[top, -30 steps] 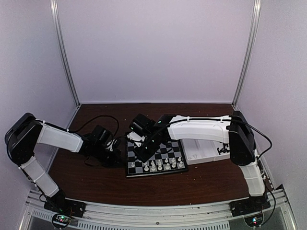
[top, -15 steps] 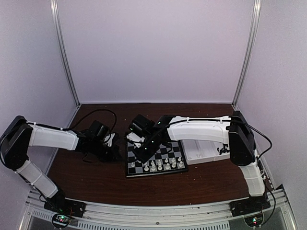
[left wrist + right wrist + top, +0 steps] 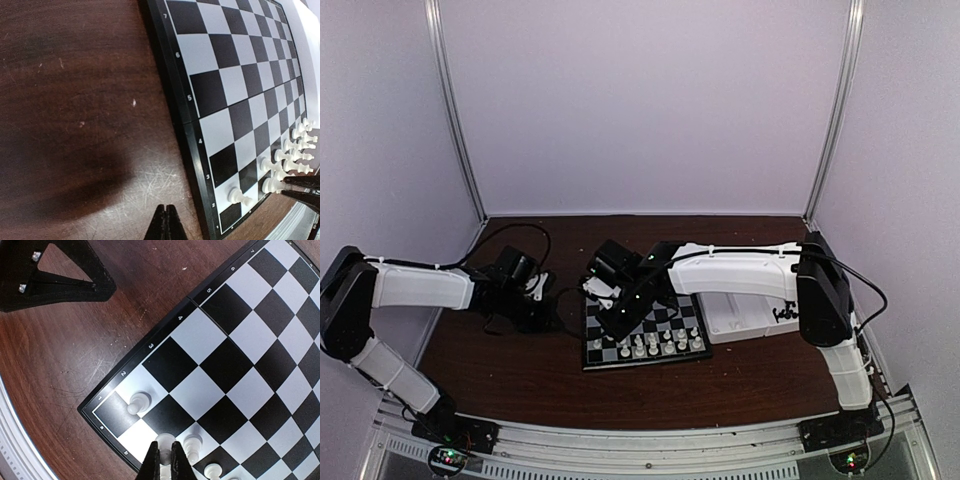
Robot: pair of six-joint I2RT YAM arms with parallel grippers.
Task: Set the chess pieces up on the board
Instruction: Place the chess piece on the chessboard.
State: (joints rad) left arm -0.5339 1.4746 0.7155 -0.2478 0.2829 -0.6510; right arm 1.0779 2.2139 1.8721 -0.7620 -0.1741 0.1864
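The board [image 3: 642,363] lies mid-table, with white chess pieces [image 3: 655,345] in rows along its near edge. My right gripper [image 3: 164,461] hangs over the board's near left corner, shut on a white piece [image 3: 164,441] above the b-file edge square. A white pawn [image 3: 138,403] stands on a2 beside it, and another white piece [image 3: 193,445] stands to the right. My left gripper [image 3: 166,210] is shut and empty over bare wood just left of the board [image 3: 235,85]. The left wrist view shows the same pawn [image 3: 239,196]. Black pieces [image 3: 785,312] lie in the tray.
A white two-compartment tray [image 3: 745,322] sits against the board's right side. The left gripper's dark body [image 3: 55,275] shows at the top left of the right wrist view. Brown tabletop [image 3: 520,375] surrounds the board, with white walls behind.
The left arm has drawn back to the left and away from the board. The right gripper has stayed over the board's near left corner with the white piece.
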